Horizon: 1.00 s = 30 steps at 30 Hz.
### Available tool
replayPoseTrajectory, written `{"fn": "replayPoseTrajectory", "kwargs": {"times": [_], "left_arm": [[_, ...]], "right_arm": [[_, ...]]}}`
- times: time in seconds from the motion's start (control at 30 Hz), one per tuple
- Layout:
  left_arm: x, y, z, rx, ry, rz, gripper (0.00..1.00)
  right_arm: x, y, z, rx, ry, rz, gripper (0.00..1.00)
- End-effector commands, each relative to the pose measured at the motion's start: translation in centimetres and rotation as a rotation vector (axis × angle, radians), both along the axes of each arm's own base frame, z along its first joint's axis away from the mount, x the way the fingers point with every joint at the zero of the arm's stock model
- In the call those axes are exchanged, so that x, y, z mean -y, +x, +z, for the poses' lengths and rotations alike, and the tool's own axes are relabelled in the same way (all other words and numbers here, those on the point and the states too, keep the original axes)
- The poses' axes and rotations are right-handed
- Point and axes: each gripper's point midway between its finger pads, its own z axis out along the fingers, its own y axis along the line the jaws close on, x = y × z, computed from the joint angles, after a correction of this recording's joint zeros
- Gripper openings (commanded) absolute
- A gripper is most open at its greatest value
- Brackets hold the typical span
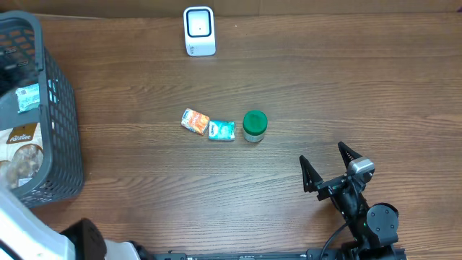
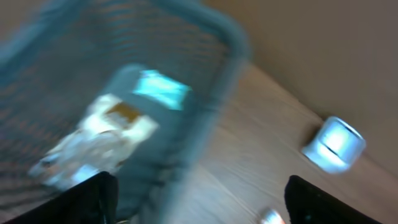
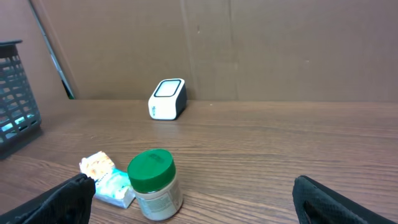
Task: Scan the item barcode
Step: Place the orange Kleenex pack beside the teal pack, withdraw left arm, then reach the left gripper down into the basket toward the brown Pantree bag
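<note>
wood table (image 1: pixel 303 72) first, filling the overhead view. at its left edge, a grey mesh basket (image 1: pixel 68 115), holding a pale snack bag (image 1: pixel 18 144) and something teal-labelled (too blurred in the left wrist view to name). facing that basket, the left gripper (image 2: pixel 200 190): spread wide, nothing between the fingers. at the near right, the right gripper (image 1: pixel 323 153): spread to its widest, empty, aimed toward the middle of the table. against the far edge, a white scanner (image 1: pixel 199 31).

mid-table, in a row and not yet picked up:
- a green-lidded jar (image 1: pixel 254 125), nearest the right gripper
- just beside it, a teal packet (image 1: pixel 221 130)
- touching that, an orange packet (image 1: pixel 195 120)

likely next: moving the left gripper to the basket.

risks from here:
- tipping or rolling the jar by closing too high on its round side
- shoving the teal packet by coming in too low
- showing the wrong face to the scanner, with no barcode visible on any of the three
- hiding the code under a finger
</note>
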Motion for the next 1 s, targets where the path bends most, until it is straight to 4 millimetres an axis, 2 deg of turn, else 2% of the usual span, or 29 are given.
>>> {"fn": "replayPoseTrajectory", "kwargs": {"times": [0.0, 0.1, 0.17, 0.3, 0.47, 0.63, 0.8, 0.97], "left_arm": [[-5.4, -2.0, -2.3, -0.061, -0.036, 0.170, 0.85], [-7.8, -2.3, -3.5, -0.074, -0.053, 0.231, 0.86], [-9.2, -1.7, -4.5, -0.079, -0.059, 0.245, 0.87], [-11.0, 1.5, -7.3, -0.109, -0.053, 0.159, 0.88], [-12.9, 5.7, -12.0, -0.187, -0.044, 0.022, 0.86], [-13.9, 9.3, -17.5, -0.291, -0.013, -0.161, 0.82], [-14.6, 12.2, -23.0, -0.353, -0.037, -0.228, 0.82], [-14.9, 14.2, -27.5, -0.403, -0.052, -0.259, 0.79]], "right_arm": [[0.0, 0.0, -0.2, 0.001, 0.006, -0.004, 1.00], [0.0, 0.0, -0.2, 0.001, 0.006, -0.004, 1.00], [0.0, 0.0, -0.2, 0.001, 0.006, -0.003, 1.00], [0.0, 0.0, -0.2, 0.001, 0.006, -0.003, 1.00], [0.0, 0.0, -0.2, 0.001, 0.006, -0.003, 1.00], [0.0, 0.0, -0.2, 0.001, 0.006, -0.003, 1.00], [0.0, 0.0, -0.2, 0.001, 0.006, -0.003, 1.00], [0.0, 0.0, -0.2, 0.001, 0.006, -0.003, 1.00]]}}
